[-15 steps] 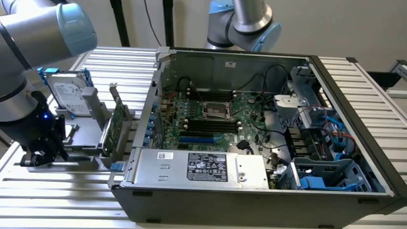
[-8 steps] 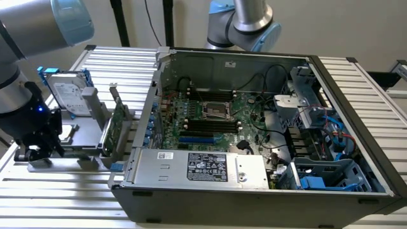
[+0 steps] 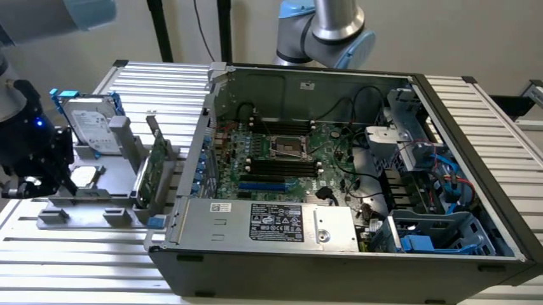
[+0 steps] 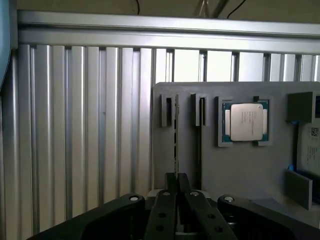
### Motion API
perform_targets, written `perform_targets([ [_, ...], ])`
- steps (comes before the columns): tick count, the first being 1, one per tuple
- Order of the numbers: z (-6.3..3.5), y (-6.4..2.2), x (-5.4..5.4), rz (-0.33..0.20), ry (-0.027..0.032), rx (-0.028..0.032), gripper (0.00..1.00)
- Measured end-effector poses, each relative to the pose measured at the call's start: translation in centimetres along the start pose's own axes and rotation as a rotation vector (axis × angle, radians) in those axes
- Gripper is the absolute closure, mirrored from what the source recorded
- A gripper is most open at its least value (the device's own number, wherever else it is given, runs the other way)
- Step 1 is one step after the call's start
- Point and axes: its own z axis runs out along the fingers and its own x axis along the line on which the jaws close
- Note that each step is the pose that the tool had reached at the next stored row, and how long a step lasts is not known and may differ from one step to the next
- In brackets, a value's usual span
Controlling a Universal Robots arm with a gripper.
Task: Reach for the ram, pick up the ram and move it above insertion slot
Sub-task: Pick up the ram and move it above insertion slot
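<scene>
The claw (image 4: 176,179) is down at the near end of the ram (image 4: 176,135). Its two black fingers (image 4: 163,214) are drawn almost together, and the thin edge of the ram runs in between them. As far as the wrist view lets me see, it is closed on the ram. The ram is held on its edge just above the grey holder (image 4: 240,170), out of its narrow slot, with a small grey post near its far end. Just beside it on the holder runs a second dark slot (image 4: 201,140). Beyond that slot a processor (image 4: 245,121) lies flat in a square seat, its silver lid up. The holder lies on the desk (image 4: 75,130), which is made of metal slats.

In the exterior view the arm (image 3: 30,152) is at the exterior view's left, over the outer end of the holder. A hard drive (image 3: 91,127) and a green card (image 3: 151,168) stand upright on the holder. Close at the exterior view's right of the holder lies the open computer case (image 3: 339,260). Inside it the motherboard (image 3: 327,136) shows black slots (image 3: 280,166) near its middle. The ram is well apart from those slots.
</scene>
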Motion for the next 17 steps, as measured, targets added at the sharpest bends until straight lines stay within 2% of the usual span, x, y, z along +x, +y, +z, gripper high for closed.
perform_targets([
  [4, -1.73, -0.21, -0.4, -0.002, -0.0004, 0.0000, 0.87],
  [6, -2.40, -0.32, -0.4, -0.008, -0.0032, -0.0003, 0.87],
  [10, -3.25, -0.41, -0.4, -0.041, -0.0176, -0.0014, 0.87],
  [13, -3.69, -0.62, -0.5, -0.057, -0.0364, -0.0015, 0.87],
  [14, -3.93, -0.87, -0.5, -0.058, -0.0406, -0.0011, 0.87],
  [17, -4.73, -1.61, -0.6, -0.058, -0.0418, -0.0014, 0.87],
])
